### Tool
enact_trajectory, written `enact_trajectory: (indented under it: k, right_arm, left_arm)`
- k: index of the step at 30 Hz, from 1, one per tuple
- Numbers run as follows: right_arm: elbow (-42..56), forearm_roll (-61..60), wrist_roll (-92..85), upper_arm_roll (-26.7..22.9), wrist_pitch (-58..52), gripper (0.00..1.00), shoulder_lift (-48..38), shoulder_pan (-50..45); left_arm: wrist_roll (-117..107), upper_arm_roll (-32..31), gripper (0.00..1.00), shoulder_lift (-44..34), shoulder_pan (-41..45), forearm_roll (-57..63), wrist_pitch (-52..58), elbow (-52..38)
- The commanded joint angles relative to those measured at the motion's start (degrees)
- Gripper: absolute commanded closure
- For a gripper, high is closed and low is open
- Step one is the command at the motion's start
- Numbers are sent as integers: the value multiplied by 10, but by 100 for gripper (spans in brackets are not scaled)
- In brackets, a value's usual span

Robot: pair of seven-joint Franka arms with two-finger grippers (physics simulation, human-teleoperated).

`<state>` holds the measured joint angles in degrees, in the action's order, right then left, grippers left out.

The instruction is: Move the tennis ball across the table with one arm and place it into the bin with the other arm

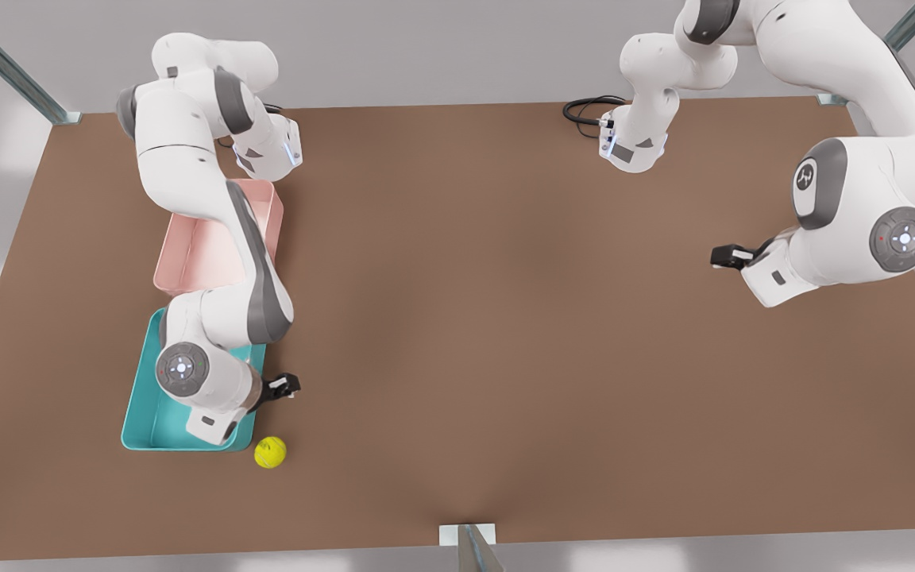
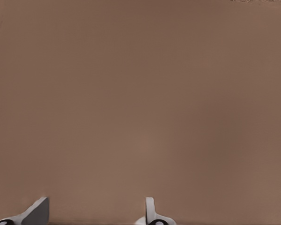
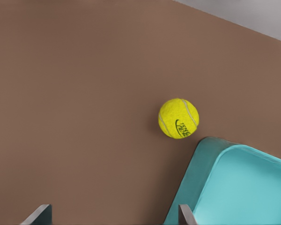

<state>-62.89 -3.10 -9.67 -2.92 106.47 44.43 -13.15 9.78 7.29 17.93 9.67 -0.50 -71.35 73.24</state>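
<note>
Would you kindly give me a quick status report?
Right gripper open, beside bin. Left gripper open, waiting over bare table. Tennis ball on table outside bin. Nothing blocking.

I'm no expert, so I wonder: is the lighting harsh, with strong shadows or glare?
Front view: soft, even light, only a faint shadow under the small yellow-green tennis ball on the brown table. Right wrist view: the ball's printed lettering reads crisply beside the teal plastic bin, no glare.

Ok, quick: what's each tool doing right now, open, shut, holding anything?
Right tool: open, empty, beside the bin, near the ball.
Left tool: open, empty, waiting over bare table.
</note>
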Motion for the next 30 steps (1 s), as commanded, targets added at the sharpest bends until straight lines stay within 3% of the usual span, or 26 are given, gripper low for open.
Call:
enact_trajectory:
  k: [1, 3, 10, 18, 30]
  right_arm:
    - [1, -27, -19, 0, 130, 0, 19, 10]
    - [-4, -82, -52, -1, 129, 0, 41, 32]
    - [93, -53, -67, -5, 149, 0, 110, 23]
    - [168, -32, -306, -8, 160, 0, 179, 23]
    - [138, -31, -355, -33, 163, 0, 187, 28]
  left_arm:
    - [-180, 0, 0, 0, 0, 1, 9, 0]
    - [-180, 0, 0, 0, -2, 1, 8, 1]
    - [-180, 1, 0, 3, -4, 1, 10, 1]
    - [-182, 1, 0, 10, -12, 0, 10, 1]
    - [-184, 1, 0, 13, -12, -1, 11, 1]
